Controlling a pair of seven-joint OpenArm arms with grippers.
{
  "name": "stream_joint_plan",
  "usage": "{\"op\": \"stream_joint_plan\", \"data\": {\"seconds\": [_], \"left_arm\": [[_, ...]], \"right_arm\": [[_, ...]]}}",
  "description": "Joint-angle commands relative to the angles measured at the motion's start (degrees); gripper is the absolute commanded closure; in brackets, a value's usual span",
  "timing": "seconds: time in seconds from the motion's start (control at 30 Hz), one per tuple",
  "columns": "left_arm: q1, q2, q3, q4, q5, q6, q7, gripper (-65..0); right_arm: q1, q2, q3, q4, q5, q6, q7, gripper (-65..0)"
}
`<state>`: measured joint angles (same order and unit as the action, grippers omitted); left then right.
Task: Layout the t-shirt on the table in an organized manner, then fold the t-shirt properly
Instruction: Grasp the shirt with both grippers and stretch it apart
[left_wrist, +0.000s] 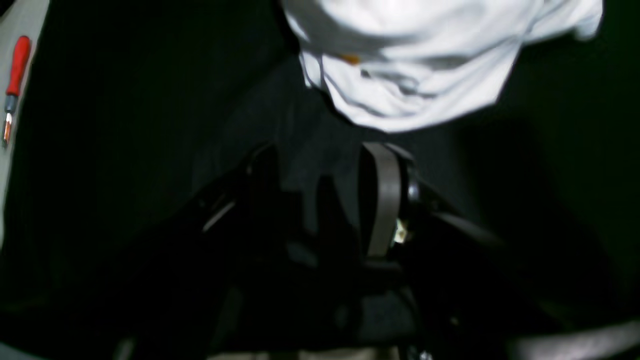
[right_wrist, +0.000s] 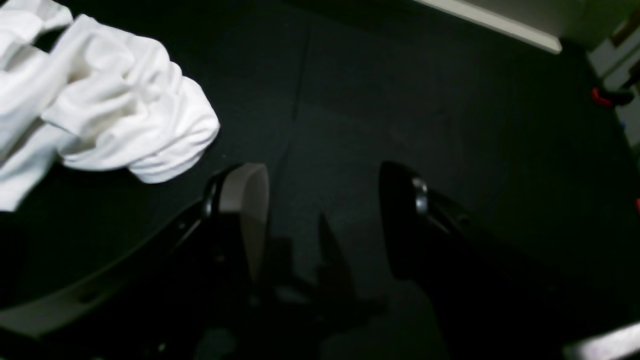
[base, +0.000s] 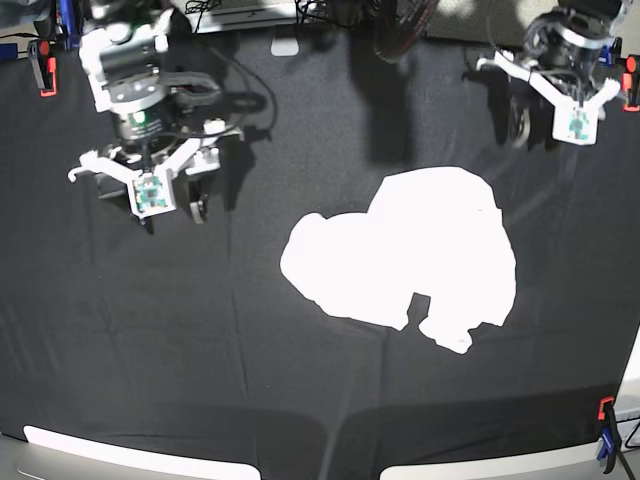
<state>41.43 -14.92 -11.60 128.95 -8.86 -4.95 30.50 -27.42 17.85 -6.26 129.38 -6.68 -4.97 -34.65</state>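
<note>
The t-shirt (base: 410, 255) lies in a crumpled white heap right of the middle of the table (base: 200, 340), with no print showing in the base view. My left gripper (left_wrist: 320, 170) hovers over black cloth just short of the t-shirt (left_wrist: 425, 60); it is open with nothing between its jaws. A small orange patch shows in a fold there. My right gripper (right_wrist: 322, 195) is open wide and holds nothing, and the t-shirt (right_wrist: 100, 100) lies apart from it at the upper left. In the base view the right arm is at the far left and the left arm at the far right.
A red-handled clamp (left_wrist: 17, 65) sits at the table's edge. Another orange clamp (base: 42, 70) grips the far left edge, and a blue and orange one (base: 606, 440) grips the near right corner. Pale table rim (base: 130, 455) shows along the front.
</note>
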Motion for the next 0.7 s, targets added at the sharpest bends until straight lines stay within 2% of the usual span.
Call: {"op": "stream_joint_plan", "data": {"seconds": [0.0,0.17,0.23,0.37,0.5,0.67], "left_arm": [[-1.3,-0.4,-0.2,1.2,-0.2,0.0,-1.8,-24.5],[-8.2,-0.4,-0.2,1.2,-0.2,-0.2,-0.9,-24.5],[-11.2,-0.4,-0.2,1.2,-0.2,-1.3,1.9,-24.5],[-16.4,-0.3,-0.2,1.2,-0.2,-4.7,4.2,-24.6],[-19.8,-0.4,-0.2,1.2,-0.2,-4.7,4.2,-24.5],[-20.6,-0.4,-0.2,1.2,-0.2,-4.7,4.5,-24.5]], "right_arm": [[0.8,-0.3,0.3,1.1,-0.6,-0.4,0.6,-34.5],[4.0,-2.1,0.3,1.1,-0.6,0.1,-5.3,-34.5],[5.4,-2.1,0.3,1.1,0.7,1.6,-6.4,-34.5],[8.0,-2.1,0.3,-1.2,9.2,4.9,-5.4,-34.5],[12.2,-2.2,0.3,-10.8,17.2,7.3,-3.7,-34.5],[18.5,-2.2,0.3,-24.7,23.9,12.6,-2.6,-34.5]]}}
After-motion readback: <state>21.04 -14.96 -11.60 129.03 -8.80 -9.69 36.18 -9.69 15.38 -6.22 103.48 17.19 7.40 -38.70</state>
